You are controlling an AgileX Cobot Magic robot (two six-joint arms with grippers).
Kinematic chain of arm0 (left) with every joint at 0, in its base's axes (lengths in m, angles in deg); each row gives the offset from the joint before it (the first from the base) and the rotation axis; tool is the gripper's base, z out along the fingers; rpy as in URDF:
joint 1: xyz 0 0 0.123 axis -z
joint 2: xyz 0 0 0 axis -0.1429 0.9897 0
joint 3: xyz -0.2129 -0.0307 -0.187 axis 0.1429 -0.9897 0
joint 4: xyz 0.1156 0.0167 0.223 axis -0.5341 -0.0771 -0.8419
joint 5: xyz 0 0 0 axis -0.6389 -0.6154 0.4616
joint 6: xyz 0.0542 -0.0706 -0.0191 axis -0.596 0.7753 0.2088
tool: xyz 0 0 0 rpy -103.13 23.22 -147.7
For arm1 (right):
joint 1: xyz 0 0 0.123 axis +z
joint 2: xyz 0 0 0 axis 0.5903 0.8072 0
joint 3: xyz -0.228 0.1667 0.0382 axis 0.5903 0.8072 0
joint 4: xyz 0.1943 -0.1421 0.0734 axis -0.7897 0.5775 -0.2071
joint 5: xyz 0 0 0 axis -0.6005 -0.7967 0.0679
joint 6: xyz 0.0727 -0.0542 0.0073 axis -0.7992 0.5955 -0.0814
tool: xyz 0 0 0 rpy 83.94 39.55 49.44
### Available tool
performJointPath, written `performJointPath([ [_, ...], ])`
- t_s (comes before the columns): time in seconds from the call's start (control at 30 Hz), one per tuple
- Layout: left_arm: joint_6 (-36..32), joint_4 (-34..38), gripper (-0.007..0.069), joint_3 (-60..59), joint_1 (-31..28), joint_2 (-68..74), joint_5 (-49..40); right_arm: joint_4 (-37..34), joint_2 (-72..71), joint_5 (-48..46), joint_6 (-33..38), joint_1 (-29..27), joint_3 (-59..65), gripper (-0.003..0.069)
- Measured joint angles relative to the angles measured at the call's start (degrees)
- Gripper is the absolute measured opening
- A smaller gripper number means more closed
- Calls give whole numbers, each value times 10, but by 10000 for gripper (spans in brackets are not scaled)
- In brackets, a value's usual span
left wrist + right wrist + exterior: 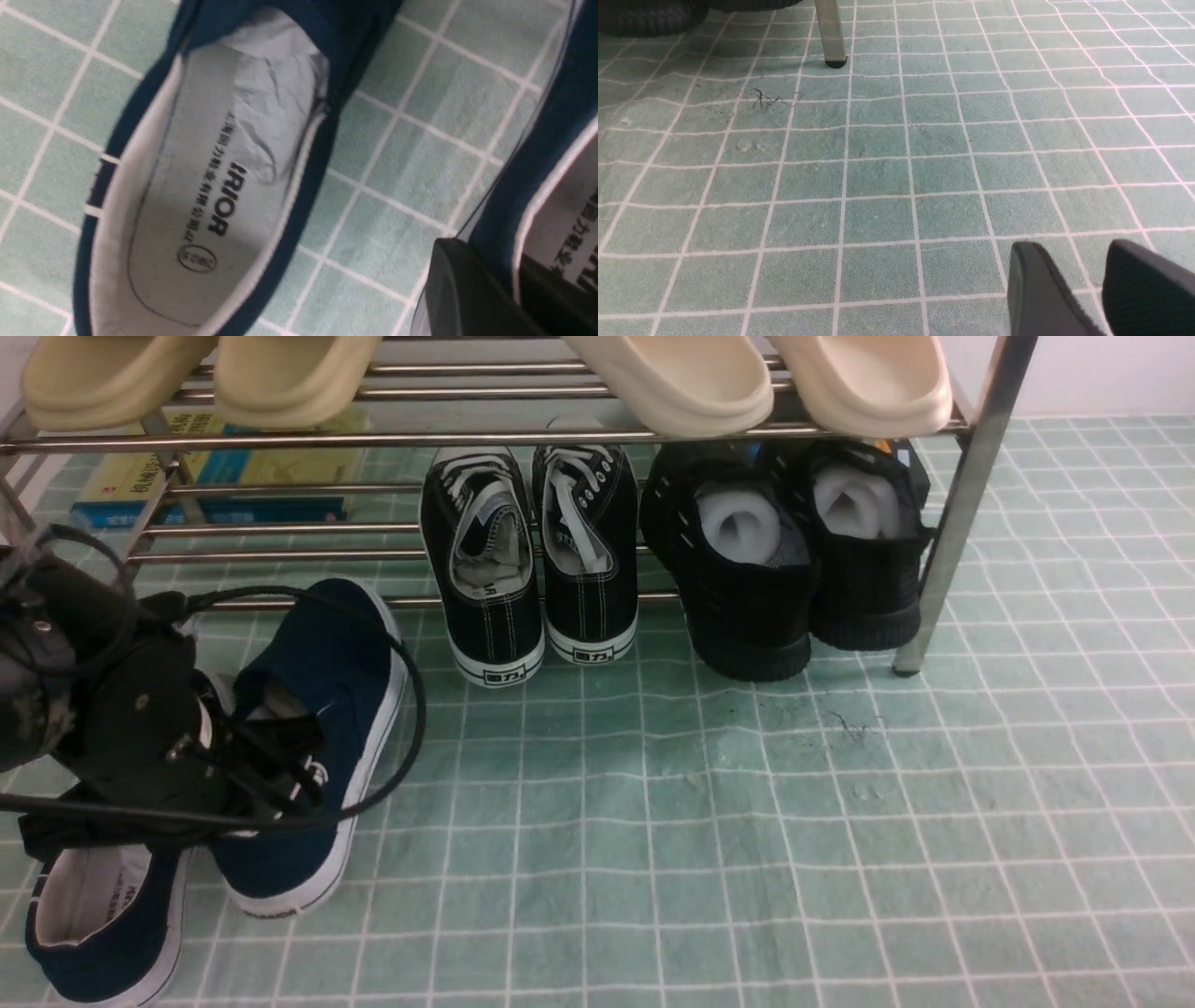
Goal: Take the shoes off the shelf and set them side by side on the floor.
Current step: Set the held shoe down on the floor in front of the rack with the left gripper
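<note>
Two navy slip-on shoes are off the shelf (971,476), low at the left of the floor (747,849). One shoe (93,924) lies at the near left corner, its pale lining up; in the left wrist view this shoe (210,186) shows "WARRIOR" print inside. The other shoe (313,709) lies just right of it, toe toward the rack. My left gripper (271,775) is shut on that shoe's side wall (551,140), one finger (467,289) outside and one inside. My right gripper (1083,261) hangs open over bare floor.
Black lace-up sneakers (523,560) and black knit shoes (794,551) stand on the lower tier. Beige slippers (672,383) fill the top tier. Books (215,476) lie behind the rack at left. A shelf leg (831,32) stands ahead of my right gripper.
</note>
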Motion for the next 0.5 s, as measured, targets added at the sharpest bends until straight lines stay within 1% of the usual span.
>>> performJointPath([
  [0.2, -7, 6, 31, 0, 7, -5, -28, 0, 0, 0, 0, 0, 0, 240],
  [0.3, -15, 15, 31, -7, 8, -31, -66, 0, 0, 0, 0, 0, 0, 240],
  [0.5, -9, 11, 32, -7, 8, -74, -66, 0, 0, 0, 0, 0, 0, 240],
])
